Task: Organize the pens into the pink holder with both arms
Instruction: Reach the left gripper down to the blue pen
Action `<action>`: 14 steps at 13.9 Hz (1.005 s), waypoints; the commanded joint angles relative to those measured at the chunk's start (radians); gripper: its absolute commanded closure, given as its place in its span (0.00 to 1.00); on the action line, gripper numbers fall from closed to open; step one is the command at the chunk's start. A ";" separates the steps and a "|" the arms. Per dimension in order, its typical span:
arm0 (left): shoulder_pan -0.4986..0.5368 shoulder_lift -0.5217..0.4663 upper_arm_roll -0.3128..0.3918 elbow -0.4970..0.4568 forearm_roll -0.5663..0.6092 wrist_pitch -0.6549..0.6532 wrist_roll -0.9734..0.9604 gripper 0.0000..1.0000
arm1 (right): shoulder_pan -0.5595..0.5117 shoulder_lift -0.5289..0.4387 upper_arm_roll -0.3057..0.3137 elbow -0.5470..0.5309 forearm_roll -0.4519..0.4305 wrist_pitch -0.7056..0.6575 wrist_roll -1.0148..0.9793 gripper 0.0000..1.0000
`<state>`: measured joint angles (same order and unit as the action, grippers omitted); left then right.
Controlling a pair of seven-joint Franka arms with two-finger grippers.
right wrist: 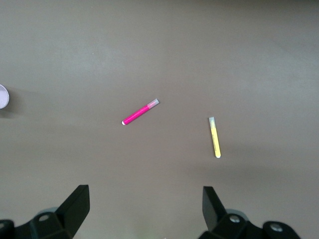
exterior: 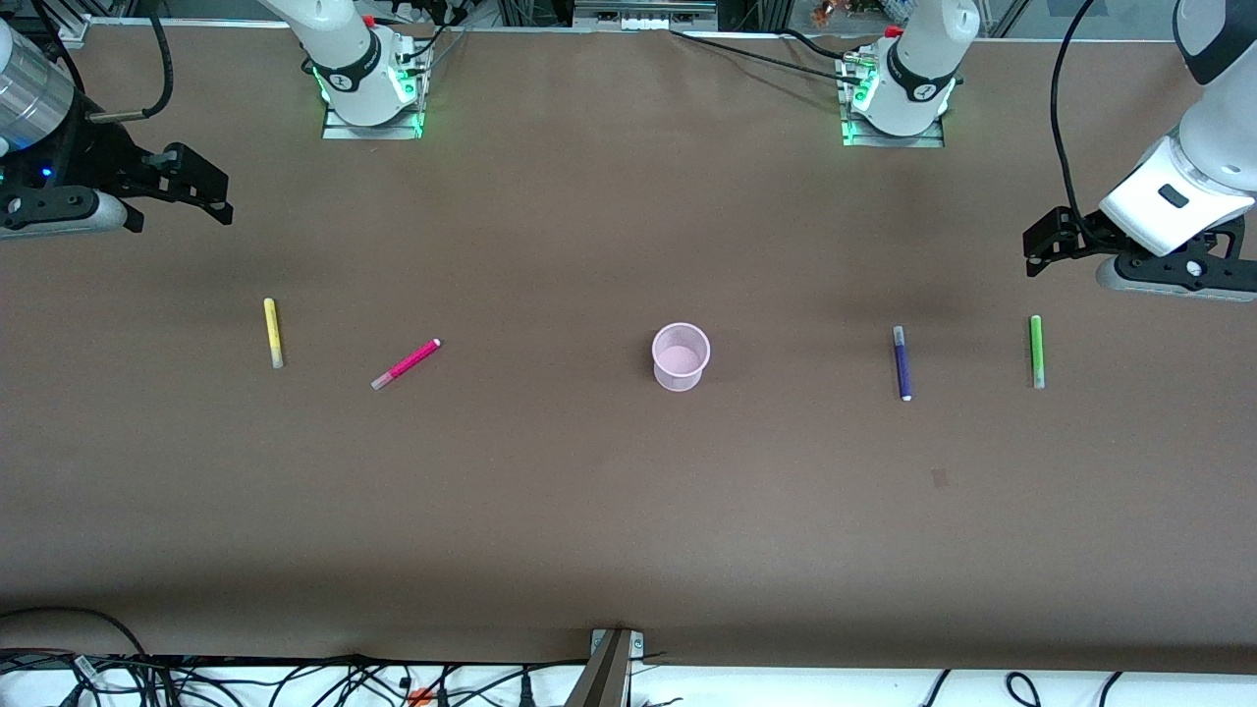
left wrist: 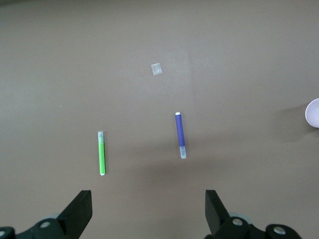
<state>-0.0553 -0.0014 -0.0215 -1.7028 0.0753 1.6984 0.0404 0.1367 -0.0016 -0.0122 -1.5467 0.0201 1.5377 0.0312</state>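
Take the pink holder (exterior: pixel 681 355) as your anchor: it stands upright and empty mid-table, mouth up, placed so either arm can reach it. All four pens lie flat on the brown table (exterior: pixel 628 511), none yet in the holder, split two to each side, which looks like a deliberate share of the work. Toward the right arm's end from the holder you have the magenta pen (exterior: pixel 406 364), lying at a slant and well apart from the cup, and then the yellow pen (exterior: pixel 273 333) farther out still. Toward the left arm's end sit the purple-blue pen (exterior: pixel 901 362) and, farther from the holder, the green pen (exterior: pixel 1036 351). Your right gripper (right wrist: pixel 144 209) hangs up in the air at its own end of the table, fingers spread wide and holding nothing, with the magenta and yellow pens in its wrist view. Your left gripper (left wrist: pixel 148 211) mirrors it at the other end, fingers likewise released and empty, looking down on the green and purple-blue pens. A small pale scrap (left wrist: pixel 156 69) lies near the purple-blue pen; ignore it.
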 commanded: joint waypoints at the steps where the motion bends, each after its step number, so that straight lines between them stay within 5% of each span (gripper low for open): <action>1: -0.008 0.015 0.005 0.034 0.012 -0.017 -0.011 0.00 | 0.000 -0.023 0.000 -0.018 0.014 -0.004 -0.011 0.00; 8: -0.009 0.043 0.005 0.022 0.006 -0.022 -0.004 0.00 | 0.000 -0.023 0.001 -0.016 0.014 -0.002 -0.011 0.00; 14: -0.015 0.188 0.003 -0.001 0.004 0.007 0.024 0.00 | 0.000 -0.023 0.001 -0.016 0.014 0.004 -0.011 0.00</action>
<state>-0.0661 0.1415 -0.0224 -1.7168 0.0753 1.6827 0.0469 0.1367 -0.0018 -0.0121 -1.5467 0.0202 1.5374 0.0312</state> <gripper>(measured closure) 0.000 0.000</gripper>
